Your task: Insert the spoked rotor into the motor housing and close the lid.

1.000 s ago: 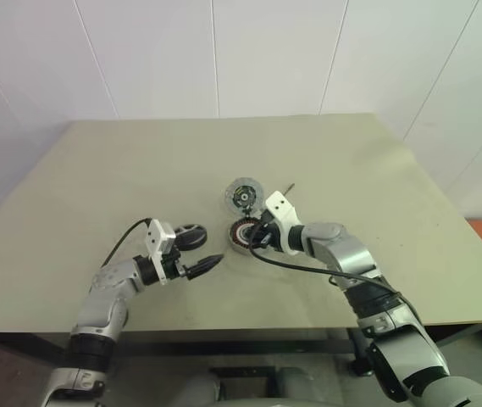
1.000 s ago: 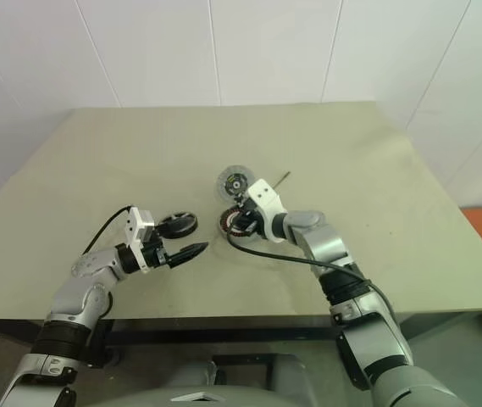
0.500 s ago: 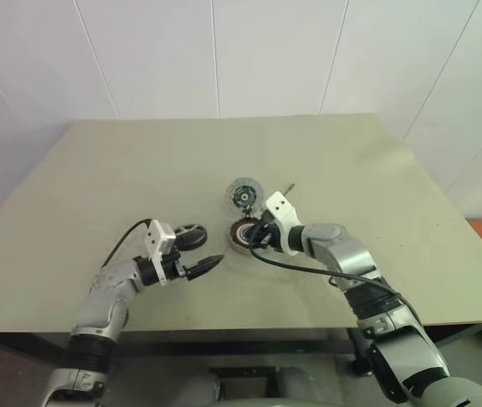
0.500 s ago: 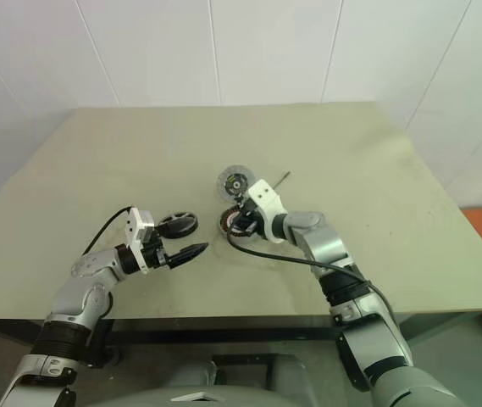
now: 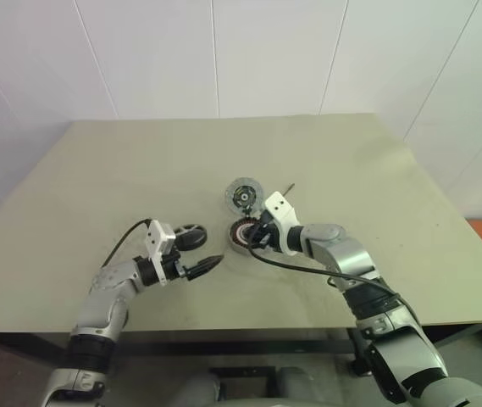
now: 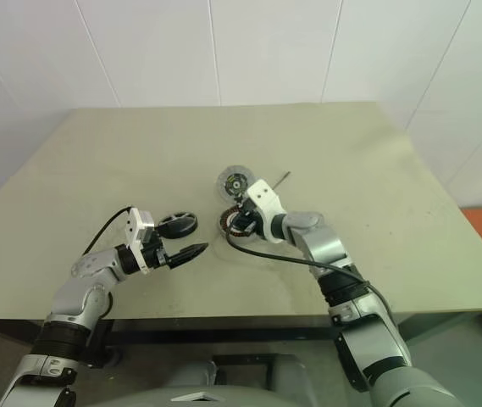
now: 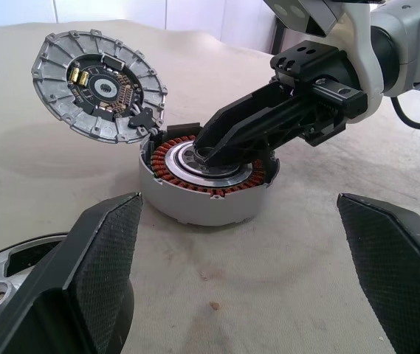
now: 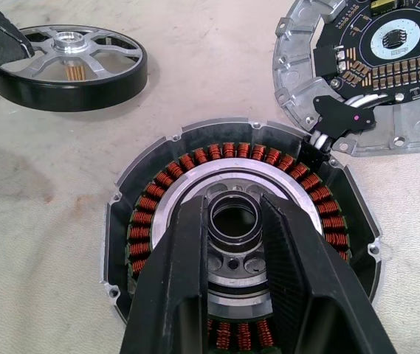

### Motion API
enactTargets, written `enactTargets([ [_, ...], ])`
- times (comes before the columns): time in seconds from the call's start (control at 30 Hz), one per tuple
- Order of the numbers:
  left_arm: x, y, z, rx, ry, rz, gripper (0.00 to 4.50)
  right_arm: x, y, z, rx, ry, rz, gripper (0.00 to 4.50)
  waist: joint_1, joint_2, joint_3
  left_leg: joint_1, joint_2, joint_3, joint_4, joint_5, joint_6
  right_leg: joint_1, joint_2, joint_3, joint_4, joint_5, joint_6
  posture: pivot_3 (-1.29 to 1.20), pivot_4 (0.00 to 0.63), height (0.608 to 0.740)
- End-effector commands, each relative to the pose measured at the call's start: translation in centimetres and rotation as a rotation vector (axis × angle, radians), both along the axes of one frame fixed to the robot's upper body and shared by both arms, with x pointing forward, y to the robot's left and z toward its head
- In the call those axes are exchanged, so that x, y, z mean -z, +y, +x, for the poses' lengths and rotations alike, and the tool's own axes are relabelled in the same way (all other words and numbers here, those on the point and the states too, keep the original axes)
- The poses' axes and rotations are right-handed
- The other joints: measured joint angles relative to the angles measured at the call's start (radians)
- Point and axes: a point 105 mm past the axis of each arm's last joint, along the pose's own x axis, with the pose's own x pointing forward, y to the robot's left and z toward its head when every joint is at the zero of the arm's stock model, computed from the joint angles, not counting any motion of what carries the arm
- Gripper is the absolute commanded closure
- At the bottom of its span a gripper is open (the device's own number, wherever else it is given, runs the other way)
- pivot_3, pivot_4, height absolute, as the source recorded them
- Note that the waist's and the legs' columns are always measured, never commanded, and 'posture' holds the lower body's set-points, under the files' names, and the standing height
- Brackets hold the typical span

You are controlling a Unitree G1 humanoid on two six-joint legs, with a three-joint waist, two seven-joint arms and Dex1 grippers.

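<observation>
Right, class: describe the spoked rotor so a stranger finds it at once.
On the beige table, look left of the copper-wound motor housing. The spoked rotor lies flat there: black rim, silver spokes, unlike the finned lid with its circuit board.

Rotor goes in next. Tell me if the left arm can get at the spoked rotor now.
Probably yes: the open left end effector sits right beside the spoked rotor, which lies uncovered; the right end effector is busy at the motor housing.
</observation>
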Motion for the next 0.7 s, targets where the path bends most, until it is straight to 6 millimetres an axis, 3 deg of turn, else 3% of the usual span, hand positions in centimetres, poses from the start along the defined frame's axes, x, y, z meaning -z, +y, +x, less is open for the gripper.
enactTargets([
  [0.03, -0.79, -0.16, 0.11, 0.009, -0.030, -0.007, 0.00, -0.62, -0.02, 0.24, 0.003, -0.020, 0.011, 3.81, 0.000, 0.000, 0.000, 0.000, 0.000, 0.000, 0.000, 0.000, 0.000, 0.000, 0.000, 0.000, 0.000, 0.000, 0.000, 0.00, 0.000, 0.740],
  [0.7, -0.77, -0.15, 0.18, 0.010, -0.032, -0.005, 0.00, -0.63, -0.21, 0.38, 0.007, -0.026, 0.007, 3.81, 0.000, 0.000, 0.000, 0.000, 0.000, 0.000, 0.000, 0.000, 0.000, 0.000, 0.000, 0.000, 0.000, 0.000, 0.000, 0.00, 0.000, 0.740],
])
